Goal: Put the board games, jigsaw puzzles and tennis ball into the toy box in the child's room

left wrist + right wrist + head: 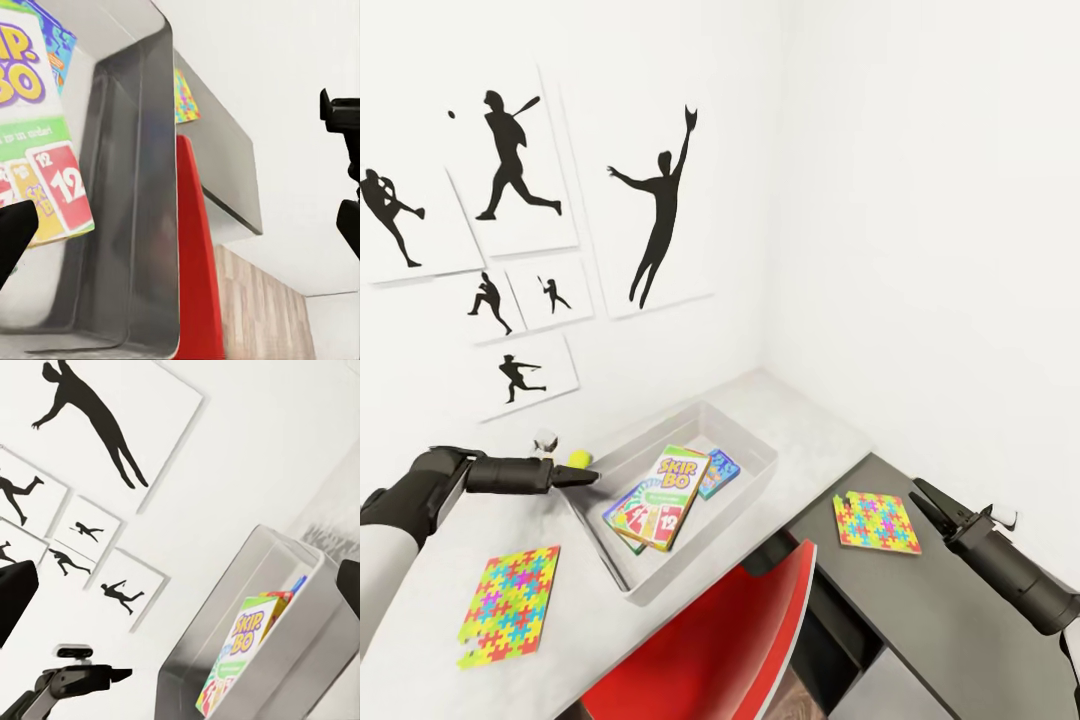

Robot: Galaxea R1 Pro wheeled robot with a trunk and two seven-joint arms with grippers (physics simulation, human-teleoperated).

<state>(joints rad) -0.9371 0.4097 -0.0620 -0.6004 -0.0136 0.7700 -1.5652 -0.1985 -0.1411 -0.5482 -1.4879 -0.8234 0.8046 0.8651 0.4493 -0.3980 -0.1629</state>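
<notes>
The toy box (pixel 700 560) stands on the light-grey table (pixel 800 420) in the room's corner. Inside it lie a green-orange-red board game (pixel 672 487) and a small blue one (pixel 718 473); another box edge shows underneath. The tennis ball (pixel 578 460) rests on the table by the box's far left corner, just beyond my left gripper (pixel 585 477), which is open and empty, its fingers (pixel 15 236) wide apart. One jigsaw puzzle (pixel 510 605) lies on the table's near left. The other (pixel 876 522) lies on the lower dark desk, left of my open right gripper (pixel 932 505).
A red chair (pixel 730 640) stands tucked in front of the table, below the toy box. The dark-grey side desk (pixel 960 640) joins the table at the right. White walls with black sports silhouettes (pixel 660 200) close in behind and to the right.
</notes>
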